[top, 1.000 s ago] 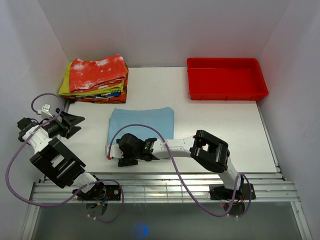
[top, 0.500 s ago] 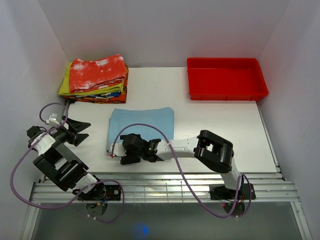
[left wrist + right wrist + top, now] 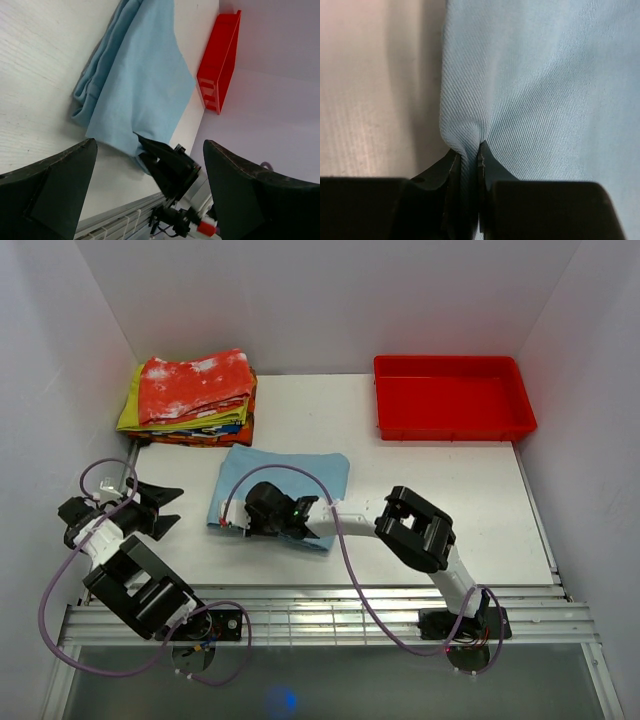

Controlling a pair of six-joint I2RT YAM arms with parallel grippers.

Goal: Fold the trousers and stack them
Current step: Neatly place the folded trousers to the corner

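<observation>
Top view: shows the trousers (image 3: 310, 472) folded into a flat blue rectangle, centre-left of frame on the bench (image 3: 450, 500), below the pile of folded clothes (image 3: 195, 400) at upper left; red tray (image 3: 455, 400) upper right. Puts right pincer (image 3: 240, 520) on the cloth's lower-left edge, and left pincer (image 3: 165, 508) at far left, spread wide, holding nothing, well apart from the cloth. Left wrist view: confirms wide-apart fingers, nothing between them, trousers above centre. Right wrist view: shows jaws almost closed, nipping a thin ridge of blue fabric at bottom centre. Risk: looks like a top-layer-only pinch, so lifting could peel the fold open, or the shallow bite could slip.
</observation>
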